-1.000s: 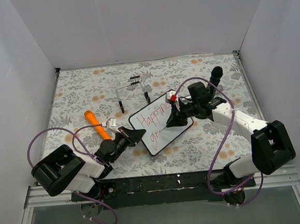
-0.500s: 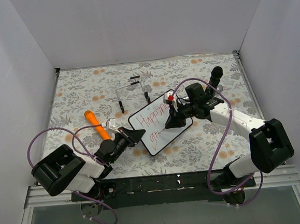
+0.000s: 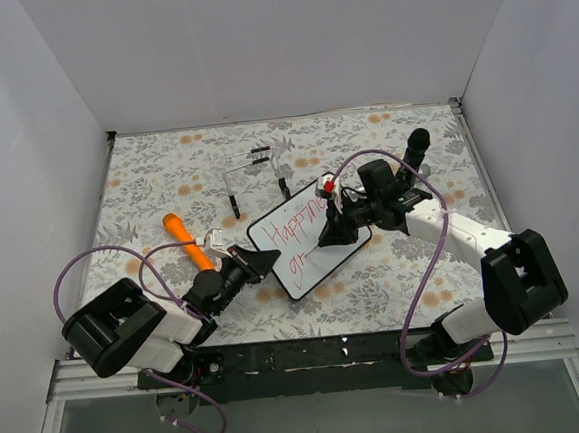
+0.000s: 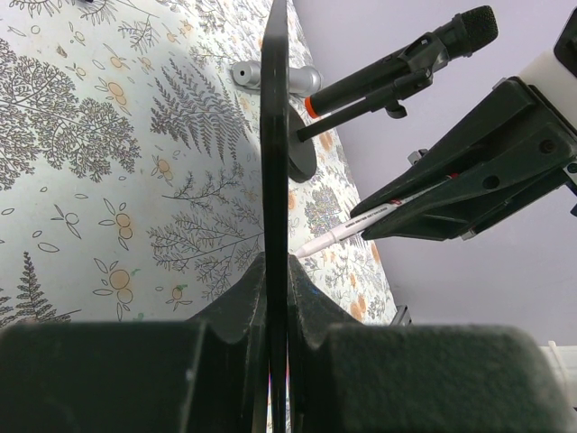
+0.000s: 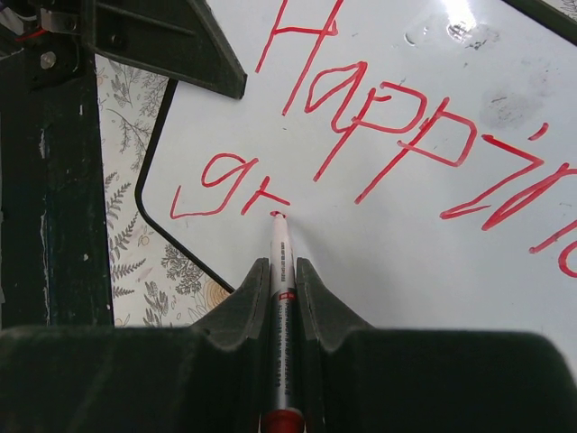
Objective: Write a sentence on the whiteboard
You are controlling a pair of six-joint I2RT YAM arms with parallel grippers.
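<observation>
Tabletop [image 3: 146, 178], covered with a floral print. Lying on it: an orange object [image 3: 186, 241] at left and a clear wire stand [image 3: 254, 177] at far centre, well apart, with a black rod [image 3: 417, 148] toward the far right. Whether the whiteboard [image 3: 313, 265] at centre rests on it cannot be told.

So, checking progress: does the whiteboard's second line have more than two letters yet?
No, the second line on the whiteboard reads only "gr", with the marker tip at the r.

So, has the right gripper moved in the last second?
Yes, the right gripper slid slightly left across the whiteboard, toward the orange object.
</observation>
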